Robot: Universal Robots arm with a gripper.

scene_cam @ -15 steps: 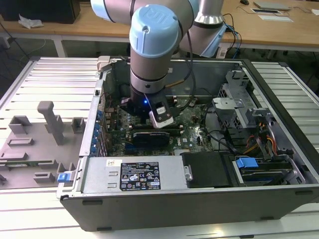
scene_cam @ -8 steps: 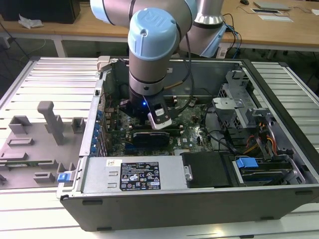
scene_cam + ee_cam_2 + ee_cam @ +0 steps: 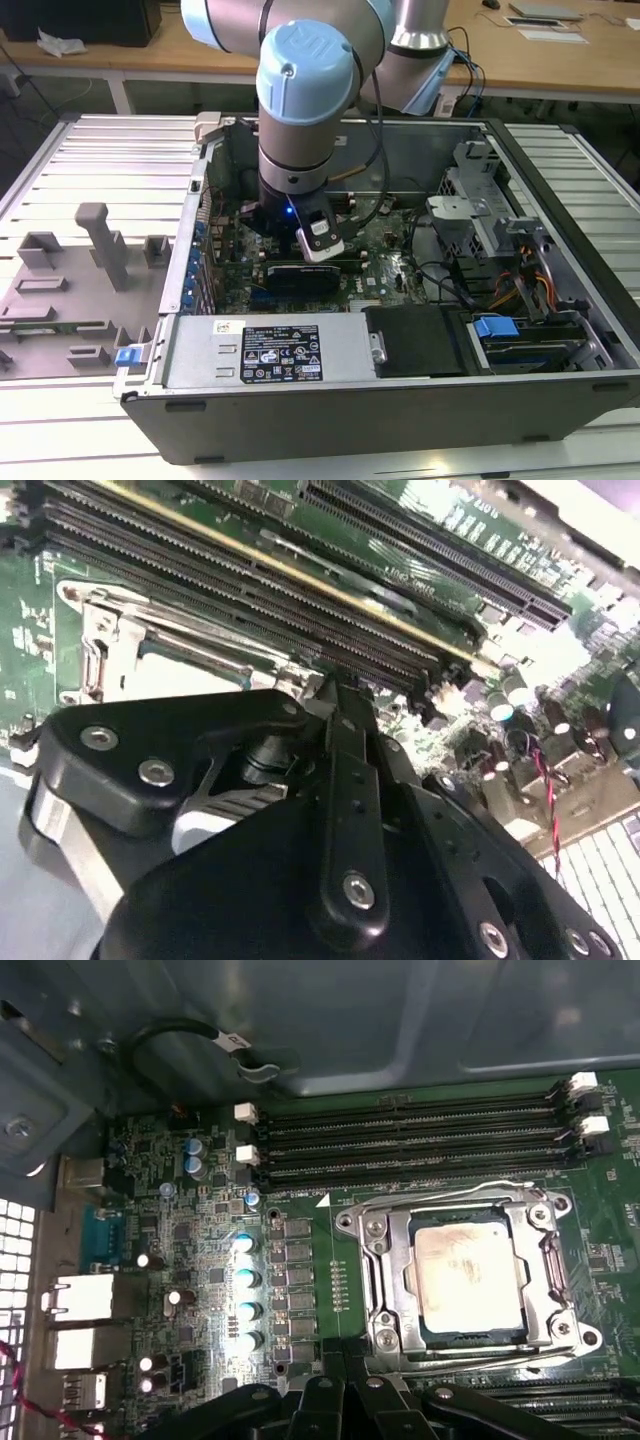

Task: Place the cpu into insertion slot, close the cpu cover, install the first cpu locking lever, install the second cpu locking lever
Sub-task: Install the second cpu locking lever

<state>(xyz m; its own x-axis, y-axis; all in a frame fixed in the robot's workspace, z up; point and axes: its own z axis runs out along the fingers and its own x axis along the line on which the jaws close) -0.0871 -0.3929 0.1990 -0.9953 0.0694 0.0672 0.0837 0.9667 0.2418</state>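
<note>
- Computer case (image 3: 400, 400) lies open on the slatted worktop (image 3: 100, 150), its green motherboard (image 3: 150, 1160) facing up, with the arm (image 3: 300, 110) reaching down into it from above.
- Cpu (image 3: 465, 1270), a silver-grey square with a smudged top, sits in the insertion slot (image 3: 425, 1330) in the first wrist view.
- Cpu cover (image 3: 395, 1260), a silver metal frame with a large window, lies flat down around the chip, its edges framing all four sides.
- Thin wire levers (image 3: 450, 1198) run along the cover's edges; whether they are latched cannot be told.
- Long black memory slots (image 3: 410, 1135) with white clips run just beside the socket, between it and the grey case wall (image 3: 400, 1020).
- End effector (image 3: 335, 695) hangs close above the board in the second wrist view, its black links meeting at a narrow tip near the corner of the socket's metal frame (image 3: 110, 630); the tip looks drawn together with nothing seen in it, though I cannot tell for sure how the fingers stand.
- Black linkage of the end effector also shows beside the socket in the first wrist view, just off the cover's edge.
- Grey plastic fixtures (image 3: 105, 245) stand on the worktop at the exterior view's left, right beside the case.
</note>
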